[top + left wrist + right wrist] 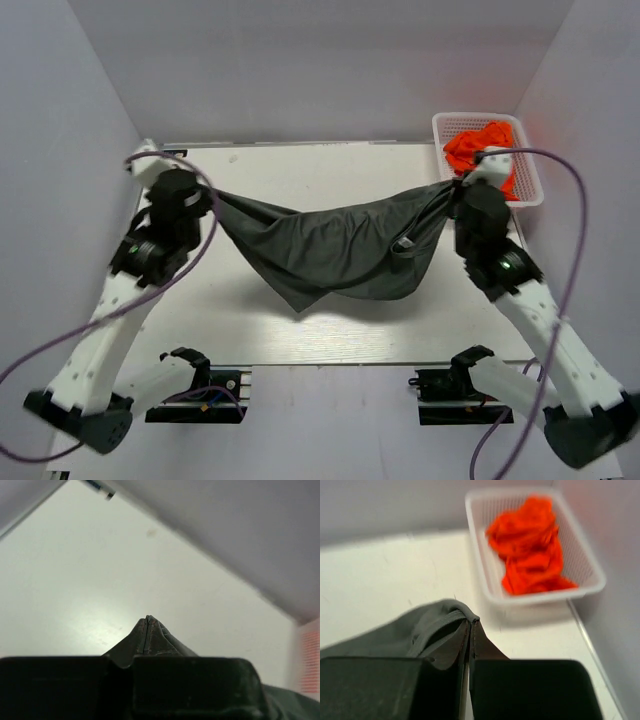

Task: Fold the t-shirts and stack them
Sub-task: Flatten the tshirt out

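Observation:
A dark grey t-shirt (335, 250) hangs stretched between my two grippers above the white table (300, 170), sagging in the middle. My left gripper (208, 197) is shut on its left end; in the left wrist view the jaws (146, 620) are pressed together, with grey cloth (295, 705) at the lower right. My right gripper (455, 190) is shut on its right end; the right wrist view shows grey cloth (420, 627) pinched at the fingertips (471, 625). Bright orange t-shirts (480, 150) lie crumpled in a white basket (525, 195), also in the right wrist view (532, 545).
The basket (590, 587) stands at the back right corner by the right wall. Grey walls enclose the table on the left, back and right. Purple cables loop beside both arms.

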`<state>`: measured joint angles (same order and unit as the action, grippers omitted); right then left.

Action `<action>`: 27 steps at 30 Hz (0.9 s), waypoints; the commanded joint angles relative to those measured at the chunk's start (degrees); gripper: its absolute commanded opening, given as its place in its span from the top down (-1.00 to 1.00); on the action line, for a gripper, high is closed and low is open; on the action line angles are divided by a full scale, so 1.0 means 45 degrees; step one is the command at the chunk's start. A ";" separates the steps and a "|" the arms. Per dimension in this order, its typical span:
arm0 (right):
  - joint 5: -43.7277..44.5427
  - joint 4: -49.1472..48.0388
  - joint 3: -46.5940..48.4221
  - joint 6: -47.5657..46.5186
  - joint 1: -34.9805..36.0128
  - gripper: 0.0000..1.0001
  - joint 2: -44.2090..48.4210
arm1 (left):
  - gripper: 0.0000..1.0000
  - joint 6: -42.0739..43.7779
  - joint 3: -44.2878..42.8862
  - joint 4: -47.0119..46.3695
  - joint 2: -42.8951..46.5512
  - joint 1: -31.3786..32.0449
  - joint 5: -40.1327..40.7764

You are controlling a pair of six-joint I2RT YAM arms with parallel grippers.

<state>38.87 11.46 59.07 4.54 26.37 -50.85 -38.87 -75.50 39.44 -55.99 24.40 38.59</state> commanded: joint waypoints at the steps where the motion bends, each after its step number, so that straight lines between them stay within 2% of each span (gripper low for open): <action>1: 0.0678 -0.1334 -0.0976 0.1080 -0.0137 1.00 -0.1313 | 1.00 -0.0775 0.0861 -0.0387 -0.1538 -0.0110 0.0716; 2: 0.0678 -0.1588 -0.0997 0.1121 -0.0253 1.00 -0.2555 | 1.00 -0.0892 0.0977 -0.0270 -0.2626 -0.0246 0.0992; 4: 0.0717 -0.2056 -0.0803 0.1082 -0.0448 1.00 -0.3403 | 1.00 -0.0893 0.0978 -0.0501 -0.3686 -0.0539 0.1404; 5: 0.0620 -0.2272 -0.0609 0.0908 -0.0508 1.00 -0.4799 | 1.00 -0.1067 0.0823 -0.0716 -0.4175 -0.0849 0.1405; 8: 0.0210 -0.2216 0.1339 0.0557 -0.0821 1.00 -0.6508 | 1.00 -0.1069 0.0004 -0.1322 -0.5992 -0.1398 0.0821; 9: 0.0132 -0.2216 0.2081 0.0303 -0.0898 1.00 -0.7711 | 1.00 -0.0953 -0.0501 -0.1459 -0.6750 -0.1728 0.0607; 11: -0.0064 -0.2391 0.3136 -0.0165 -0.1152 1.00 -0.8443 | 1.00 -0.0777 -0.0934 -0.2080 -0.7418 -0.2062 0.0487; 12: -0.0122 -0.2372 0.3511 -0.0284 -0.1230 1.00 -0.9568 | 1.00 -0.0505 -0.1149 -0.2259 -0.7731 -0.2373 0.0313; 13: -0.0219 -0.2430 0.4616 -0.0363 -0.1289 1.00 -0.9907 | 1.00 -0.0502 -0.1731 -0.2261 -0.8082 -0.2531 0.0118; 20: -0.1487 -0.2216 0.8623 -0.0910 -0.1855 1.00 -1.3888 | 0.96 0.0259 -0.3961 -0.2495 -1.1441 -0.3585 -0.1540; 21: -0.1625 -0.2100 0.9444 -0.0949 -0.1876 1.00 -1.4224 | 0.84 0.0259 -0.4273 -0.2147 -1.1813 -0.3587 -0.1718; 22: -0.1781 -0.1847 0.9800 -0.1355 -0.1914 0.55 -1.5117 | 0.22 0.0259 -0.4953 -0.1931 -1.2551 -0.3761 -0.1894; 24: -0.2211 -0.1592 1.1226 -0.1554 -0.1973 -0.29 -1.5592 | -0.47 0.0433 -0.6123 -0.1172 -1.3161 -0.3899 -0.2343; 25: -0.2329 -0.1030 1.1597 -0.1729 -0.1954 -0.78 -1.5981 | -0.99 0.0609 -0.6499 -0.0935 -1.3377 -0.3900 -0.2538; 27: -0.3029 -0.0694 1.2517 -0.1847 -0.1876 -0.81 -1.6141 | -1.00 0.0981 -0.7163 -0.0408 -1.3672 -0.3900 -0.2793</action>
<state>29.17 6.37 110.06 -1.56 17.82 -124.16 -37.10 -102.74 32.91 -118.74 6.94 29.52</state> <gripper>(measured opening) 0.894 0.986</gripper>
